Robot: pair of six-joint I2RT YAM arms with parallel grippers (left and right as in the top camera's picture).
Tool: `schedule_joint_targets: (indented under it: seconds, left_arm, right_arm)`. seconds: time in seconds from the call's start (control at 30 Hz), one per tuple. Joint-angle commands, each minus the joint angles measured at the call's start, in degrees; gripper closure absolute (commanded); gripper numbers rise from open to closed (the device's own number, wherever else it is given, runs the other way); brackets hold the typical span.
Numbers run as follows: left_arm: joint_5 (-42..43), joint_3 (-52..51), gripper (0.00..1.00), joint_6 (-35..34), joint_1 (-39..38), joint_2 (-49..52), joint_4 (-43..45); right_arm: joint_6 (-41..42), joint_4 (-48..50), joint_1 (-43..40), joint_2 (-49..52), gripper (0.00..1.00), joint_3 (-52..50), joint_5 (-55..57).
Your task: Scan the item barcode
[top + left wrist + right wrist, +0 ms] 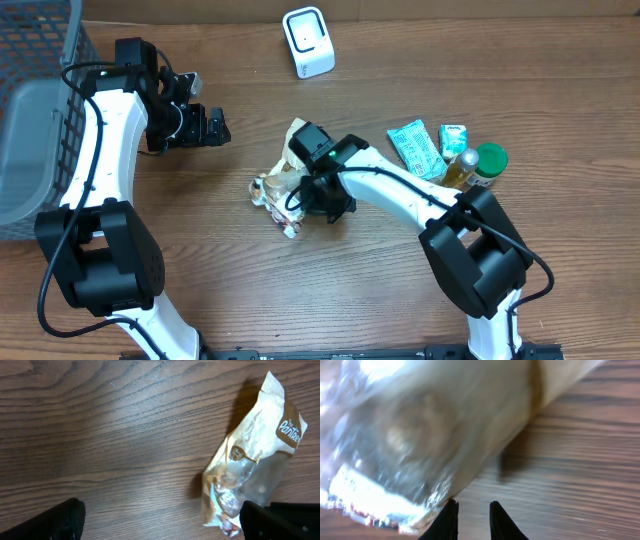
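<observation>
Right wrist: right claw fingers narrowly apart at snack bag edge on counter; pinch unclear. Left claw spread, empty. Risk: slick film slips on lift; crumples hide barcode from scanner, well apart.

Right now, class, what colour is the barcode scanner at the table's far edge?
The barcode scanner is white; the overhead view shows it best.
</observation>
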Motion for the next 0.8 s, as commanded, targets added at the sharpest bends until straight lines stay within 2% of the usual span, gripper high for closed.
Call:
schedule_joint_targets:
  seconds: [0.0, 0.2, 0.3, 0.43, 0.77]
  left_arm:
    - [0.09, 0.44, 0.00, -1.18, 0.00, -0.59, 0.04]
    - [0.09, 0.44, 0.00, -1.18, 0.00, -0.59, 0.04]
    - [0.09, 0.44, 0.00, -1.18, 0.00, -0.59, 0.02]
    - [0.09, 0.44, 0.00, -1.18, 0.00, -0.59, 0.04]
    - [0.09, 0.44, 0.00, -1.18, 0.00, -0.59, 0.04]
  right_arm:
    - [0.46, 2.36, 3.26, -1.73, 0.82, -0.20, -2.27]
    - [-0.04, 7.30, 7.23, -1.73, 0.74, -0.17, -2.25]
    - [-3.30, 7.63, 7.10, -1.99, 0.78, 1.53, -3.39]
    - [-7.85, 7.72, 4.85, -4.00, 0.78, 4.81, -4.96]
    - [-7.93, 13.27, -1.60, -3.37, 0.79, 5.18, 5.79]
